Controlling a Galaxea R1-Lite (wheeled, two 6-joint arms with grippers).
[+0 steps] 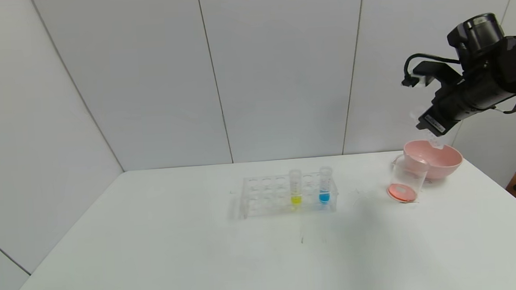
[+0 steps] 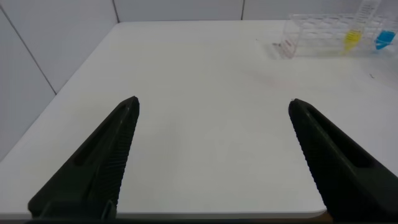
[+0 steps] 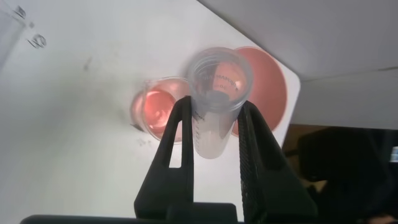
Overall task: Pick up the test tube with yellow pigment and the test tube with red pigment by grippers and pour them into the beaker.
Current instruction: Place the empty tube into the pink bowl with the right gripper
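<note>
White table (image 1: 202,256); right pincer's (image 3: 214,134) tube (image 3: 214,102) contents unclear.

Surface (image 1: 157,258): rack (image 1: 261,198) at frame centre, holding test tube with yellow pigment (image 1: 295,187) left of another tube (image 1: 325,185); beaker (image 1: 406,181) right, bowl (image 1: 438,158) touching behind it

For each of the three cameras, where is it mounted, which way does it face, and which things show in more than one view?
Head view: looks forward and down over the table; right claw above the pink bowl.
Left wrist view: low over the table; open left claw, rack far off.
Right wrist view: looks down past the clamped tube at the beaker.
Shared: beaker, bowl; yellow tube, blue tube.
</note>
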